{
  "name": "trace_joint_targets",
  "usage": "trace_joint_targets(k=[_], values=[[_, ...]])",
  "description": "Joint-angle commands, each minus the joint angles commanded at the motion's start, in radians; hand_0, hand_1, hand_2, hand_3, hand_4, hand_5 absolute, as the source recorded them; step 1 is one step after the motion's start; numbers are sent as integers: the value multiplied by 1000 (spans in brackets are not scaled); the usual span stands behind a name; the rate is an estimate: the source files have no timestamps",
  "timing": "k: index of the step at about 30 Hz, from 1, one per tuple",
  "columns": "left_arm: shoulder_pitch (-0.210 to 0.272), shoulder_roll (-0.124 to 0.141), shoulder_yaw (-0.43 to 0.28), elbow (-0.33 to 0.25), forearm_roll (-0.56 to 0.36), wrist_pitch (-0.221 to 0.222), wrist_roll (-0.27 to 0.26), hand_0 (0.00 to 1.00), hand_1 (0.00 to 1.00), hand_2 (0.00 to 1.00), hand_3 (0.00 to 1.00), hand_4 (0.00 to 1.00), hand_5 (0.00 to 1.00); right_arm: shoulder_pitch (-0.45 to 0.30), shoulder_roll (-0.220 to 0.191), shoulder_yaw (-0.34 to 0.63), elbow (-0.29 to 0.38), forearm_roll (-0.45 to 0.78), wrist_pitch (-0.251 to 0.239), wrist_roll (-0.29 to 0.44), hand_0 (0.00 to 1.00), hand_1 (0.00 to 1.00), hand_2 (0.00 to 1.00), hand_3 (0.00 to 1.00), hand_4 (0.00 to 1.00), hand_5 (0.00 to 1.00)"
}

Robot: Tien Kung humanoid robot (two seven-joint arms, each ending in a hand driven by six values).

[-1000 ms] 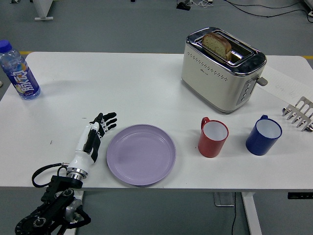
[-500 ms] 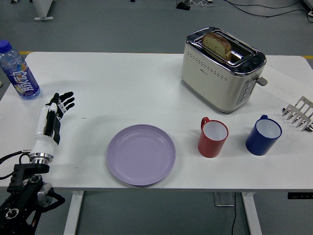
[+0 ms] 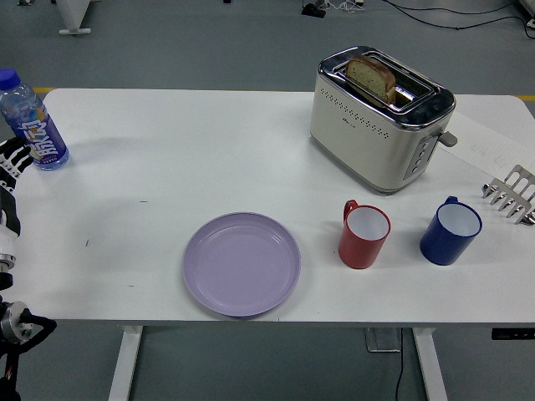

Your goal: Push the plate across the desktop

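Fingers of our left hand (image 3: 10,167) sit half-cropped at the edge, spread unclear, holding nothing; round lilac plastic plate (image 3: 242,264) lies well right of them, and they're moving away from it.

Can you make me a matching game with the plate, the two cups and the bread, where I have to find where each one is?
Things:
1. purple plate
2. red cup
3. blue cup
4. slice of bread

Places:
A. sticking up out of the toaster
B. nearest the table's right end, by the metal rack
C. near the front edge, left of both cups
D. between the plate and the other cup

Right pairs: 1-C, 2-D, 3-B, 4-A
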Motion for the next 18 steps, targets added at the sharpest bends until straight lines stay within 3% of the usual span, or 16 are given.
trace_joint_targets(k=[4, 11, 15, 18], values=[[0, 2, -72, 14, -1, -4, 10, 736, 760, 757, 669, 595, 998, 0, 0, 1, 0, -3, 1, -1, 652, 613, 684, 626, 224, 139], [-9, -25, -181, 6, -22, -52, 40, 686, 733, 732, 661, 603, 998, -3, 0, 3, 0, -6, 2, -1, 652, 613, 684, 626, 223, 139], [-14, -30, -214, -10, -32, -114, 86, 672, 733, 727, 664, 612, 998, -2, 0, 5, 0, -10, 2, -2, 652, 613, 683, 626, 224, 139], [-16, -22, -236, -19, -28, -187, 150, 672, 733, 727, 664, 612, 998, -1, -1, 3, 0, -5, 0, -1, 652, 613, 683, 626, 224, 139]])
